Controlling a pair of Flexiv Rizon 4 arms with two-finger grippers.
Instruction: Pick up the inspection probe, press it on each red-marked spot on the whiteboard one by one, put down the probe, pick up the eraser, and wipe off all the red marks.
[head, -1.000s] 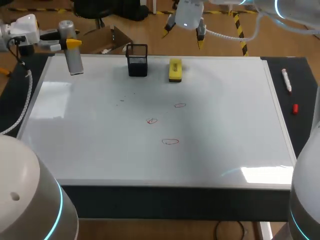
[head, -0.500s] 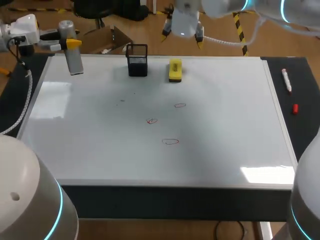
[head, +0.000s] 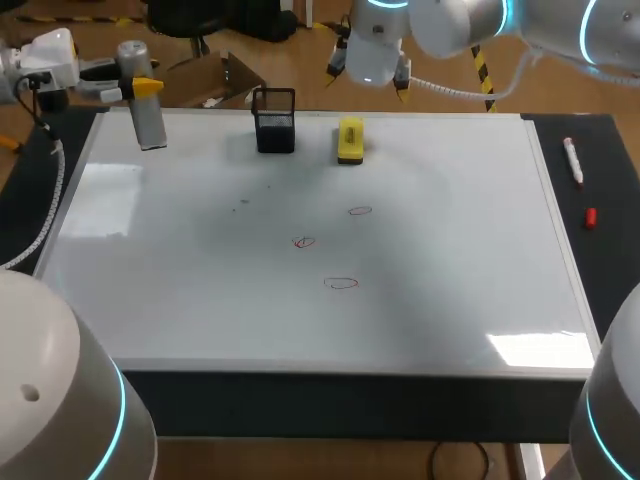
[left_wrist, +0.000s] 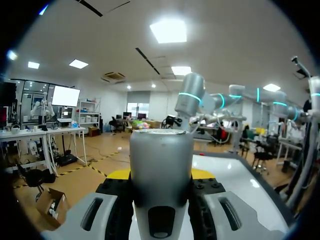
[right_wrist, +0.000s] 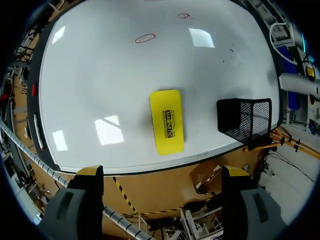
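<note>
1. The whiteboard (head: 480, 250) lies flat on the tabletop (head: 605, 180). A hard press with the inspection probe (head: 148, 115) could, I judge, shift it, since nothing visible pins it down.
2. The right arm (head: 455, 22) enters from the far right and hangs over the board's far edge, pointing down. Its jaws stand wide apart and empty, with the yellow eraser (right_wrist: 166, 121) ahead of them. If it dropped onto the eraser now, it would jump the task's order, because no spot looks pressed yet.
3. The left arm (head: 45, 65) sits level off the far left corner. Its jaws are clamped on the probe, which stands upright at that corner; I cannot tell whether its foot touches the board.
4. The black mesh holder (head: 275, 125) stands near the eraser, and a sideways approach could knock it.
5. The 3 red marks (head: 341, 283) are small, faint and well apart from the probe. An off-centre or dragging press could miss or smear them.
</note>
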